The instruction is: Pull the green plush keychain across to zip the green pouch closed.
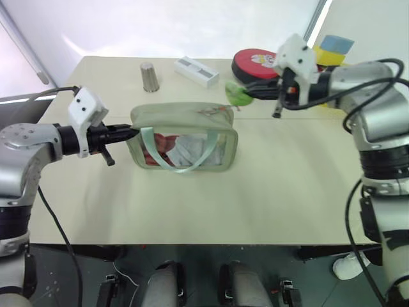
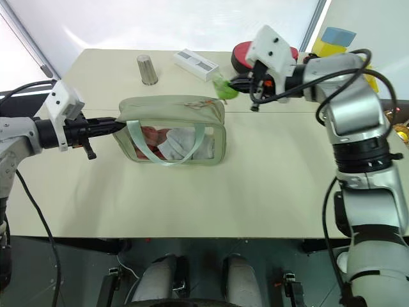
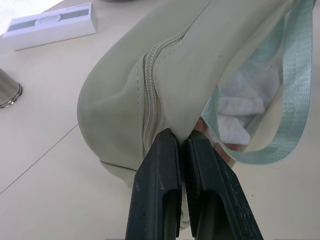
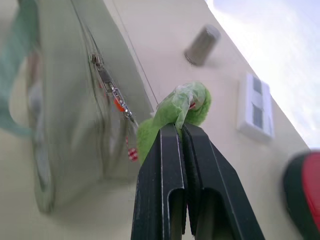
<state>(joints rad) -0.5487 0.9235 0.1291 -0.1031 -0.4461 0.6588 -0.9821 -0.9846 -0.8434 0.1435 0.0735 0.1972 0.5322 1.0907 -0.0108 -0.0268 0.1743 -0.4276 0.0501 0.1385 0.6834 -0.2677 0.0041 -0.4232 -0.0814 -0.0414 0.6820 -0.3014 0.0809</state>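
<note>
The green pouch [image 1: 182,137] lies on the table, pale sage with a clear window, a light green strap and white and reddish items inside. My left gripper [image 1: 131,133] is shut on the fabric at the pouch's left end, beside the zipper [image 3: 150,95]. The green plush keychain [image 1: 238,94] hangs off the pouch's right end on a thin chain [image 4: 117,97] fixed to the zipper pull. My right gripper [image 1: 250,94] is shut on the keychain [image 4: 177,107], just past the pouch's right end.
A metal cup [image 1: 149,77] and a white box [image 1: 197,71] stand at the back of the table [image 1: 275,192]. A red round case [image 1: 254,64] lies behind my right gripper, with yellow and blue blocks [image 1: 333,50] further right.
</note>
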